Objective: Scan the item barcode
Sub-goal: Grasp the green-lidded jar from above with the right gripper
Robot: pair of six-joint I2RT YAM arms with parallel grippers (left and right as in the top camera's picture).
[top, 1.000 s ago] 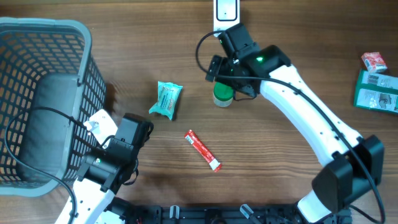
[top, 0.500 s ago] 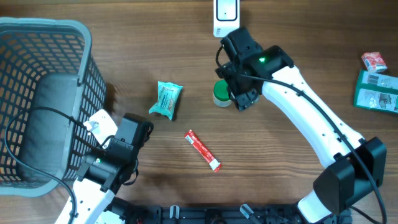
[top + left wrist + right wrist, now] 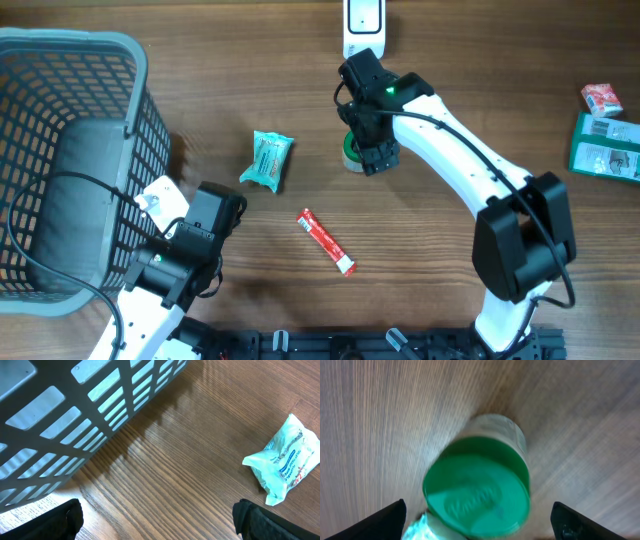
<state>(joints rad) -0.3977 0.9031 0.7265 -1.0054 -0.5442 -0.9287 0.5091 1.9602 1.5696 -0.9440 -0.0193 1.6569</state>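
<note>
The green-lidded jar (image 3: pixel 351 152) stands on the desk (image 3: pixel 450 60) just in front of the white scanner (image 3: pixel 361 22), on the robot's side of it. Its lid faces upward, so its long axis runs roughly upright. The right wrist view is blurred, and a slight lean cannot be ruled out. No barcode shows. The right gripper (image 3: pixel 480 520) hangs over the jar, its jaws spread wide to either side of the lid and clear of it. Farther from the scanner, toward its left, the left gripper (image 3: pixel 160 520) is raised beside a grey basket (image 3: pixel 140 120), jaws released and holding nothing. A teal packet (image 3: pixel 268 160) and a red stick pack (image 3: pixel 326 242) lie between.
</note>
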